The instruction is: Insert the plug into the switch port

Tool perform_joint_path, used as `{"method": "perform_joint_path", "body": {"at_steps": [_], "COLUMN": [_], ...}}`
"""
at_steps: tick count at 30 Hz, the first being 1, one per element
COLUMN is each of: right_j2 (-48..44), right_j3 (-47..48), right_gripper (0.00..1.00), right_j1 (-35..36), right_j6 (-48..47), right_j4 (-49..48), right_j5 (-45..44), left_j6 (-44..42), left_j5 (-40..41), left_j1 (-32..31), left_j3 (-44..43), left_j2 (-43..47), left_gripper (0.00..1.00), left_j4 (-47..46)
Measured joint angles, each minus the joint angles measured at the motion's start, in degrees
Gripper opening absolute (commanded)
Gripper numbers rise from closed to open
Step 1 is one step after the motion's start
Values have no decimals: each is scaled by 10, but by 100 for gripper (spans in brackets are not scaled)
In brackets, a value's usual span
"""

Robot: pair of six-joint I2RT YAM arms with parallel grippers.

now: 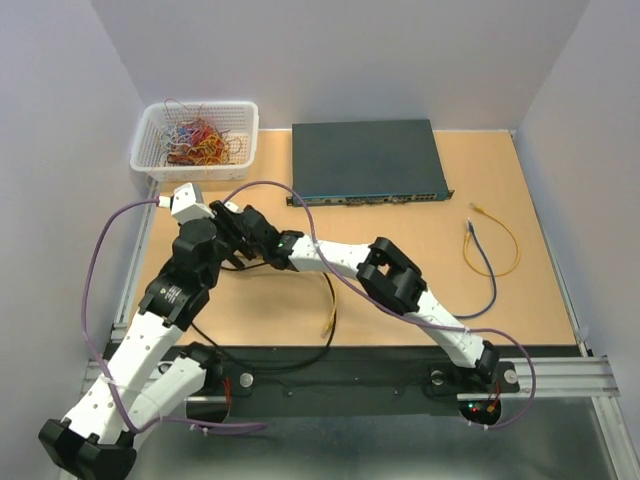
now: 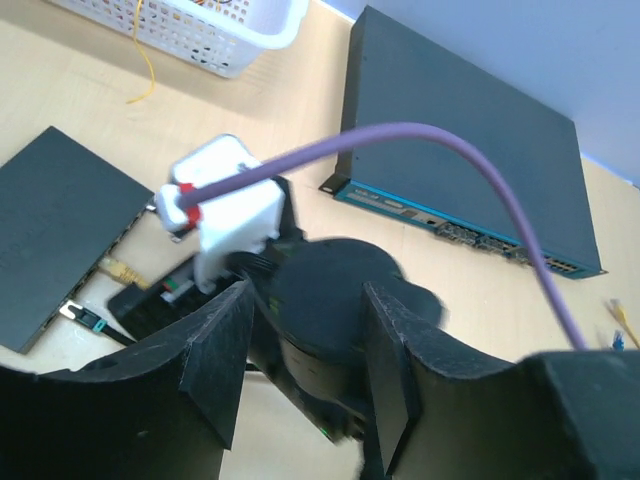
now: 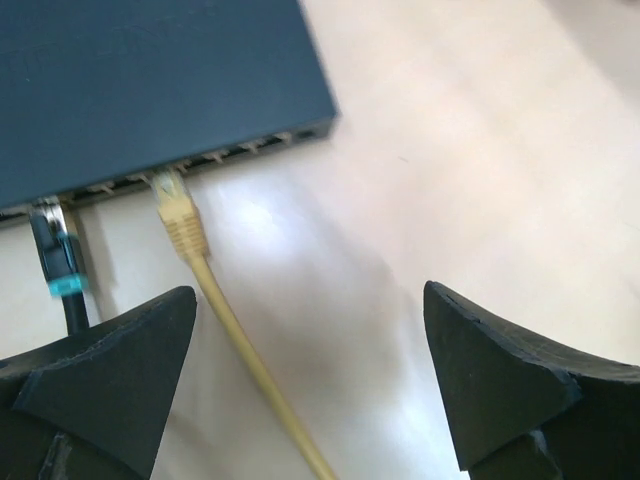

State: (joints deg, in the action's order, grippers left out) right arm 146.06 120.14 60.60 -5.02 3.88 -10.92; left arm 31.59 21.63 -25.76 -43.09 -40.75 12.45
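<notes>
Pale wood table point(image 1: 420, 290). The left gripper point(image 2: 307, 290) stands parted, holding nothing. The right gripper point(image 3: 310, 292) is spread wide and empty, with the yellow cable point(image 3: 250, 370) running up between its fingers. Beyond, the plug point(image 3: 176, 212) sits in a port of the switch point(image 3: 150, 80).

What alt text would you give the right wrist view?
A yellow plug sits in a front port of the dark switch, a black cable plugged in to its left. The right gripper hangs open and empty over the table.
</notes>
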Motion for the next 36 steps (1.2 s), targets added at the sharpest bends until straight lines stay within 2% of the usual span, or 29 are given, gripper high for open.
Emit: {"method": "perform_joint_path", "body": {"at_steps": [2,5,13,18,21,23,26,30,33,36], "right_j2": [-53,-100,-192,-283,-358,-422,-492,-565,-585,-580], "right_j3": [-56,-91,-154,-259,-340,-400,-447,-494,-531,-575], "right_gripper": [100,100,100,100,100,100,100,98,94,91], "right_j1": [-2,-6,-25,-71,-145,-218,-305,-412,-513,-585], "right_j6": [-2,4,51,114,147,165,191,234,267,293], "right_j4": [0,-1,-20,-30,-30,-28,-5,29,55,85], "right_j5": [-25,-41,-19,-19,-27,-54,-109,-133,-139,-141], "left_j6": [-3,-3,-22,-35,-35,-35,-35,-32,-28,-26], "left_j5": [1,1,11,-6,-40,-71,-106,-145,-167,-184], "left_j1": [2,3,4,4,4,4,4,4,4,4], "left_j3": [-8,-24,-48,-46,-46,-46,-45,-44,-41,-33], "left_j2": [-8,-15,-19,-72,-130,-176,-223,-253,-260,-266], "left_gripper": [58,59,61,60,60,59,58,57,57,57], "left_j4": [0,-15,-21,-57,-102,-132,-163,-196,-220,-239]}}
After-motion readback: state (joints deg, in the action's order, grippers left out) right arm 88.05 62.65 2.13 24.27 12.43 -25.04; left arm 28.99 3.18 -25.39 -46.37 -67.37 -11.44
